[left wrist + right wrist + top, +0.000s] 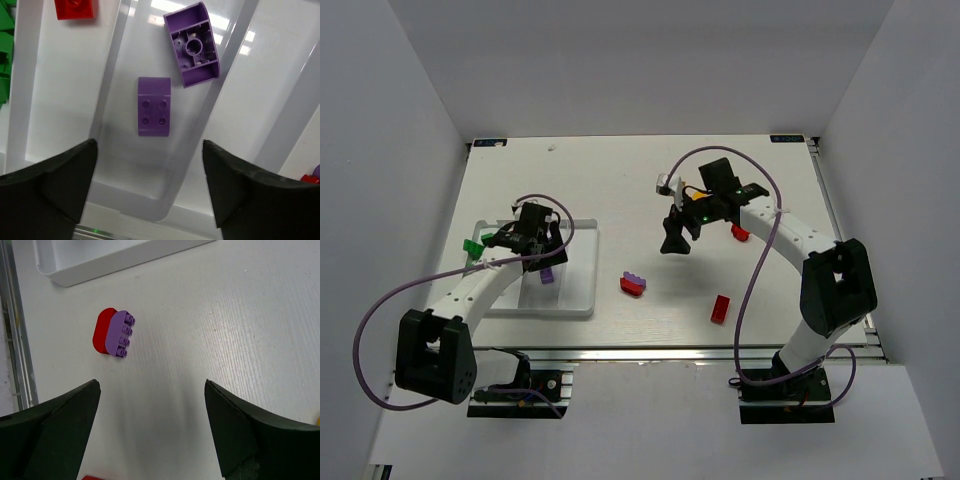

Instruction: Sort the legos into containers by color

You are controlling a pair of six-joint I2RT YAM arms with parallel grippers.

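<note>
**Left gripper** (148, 150): jaws spread wide with nothing between them, poised over one compartment of the white tray (55, 100). Two purple legos lie in that compartment, one flat (154, 106) and one turned hollow side up (192, 44). A red lego (75, 7) sits in the neighbouring compartment, and green legos (5, 50) lie beyond it.

**Right gripper** (151, 385): jaws equally spread and empty, above the bare table (240, 330). A red-and-purple pair (112, 332), apparently pressed together, lies on its side ahead of it, near the tray's corner. The overhead view shows two more red legos loose on the table, one (721, 308) toward the near edge and one (740, 233) beside the right arm.

**Handling:** the bricks are probably light, rigid and glossy, so they are likely to skid or twist under an off-centre pinch. The flat, parallel side walls look like the best purchase, rather than the studs or rounded ends. The joined pair probably needs pulling apart, one gripper on each colour, before either half can be sorted.
</note>
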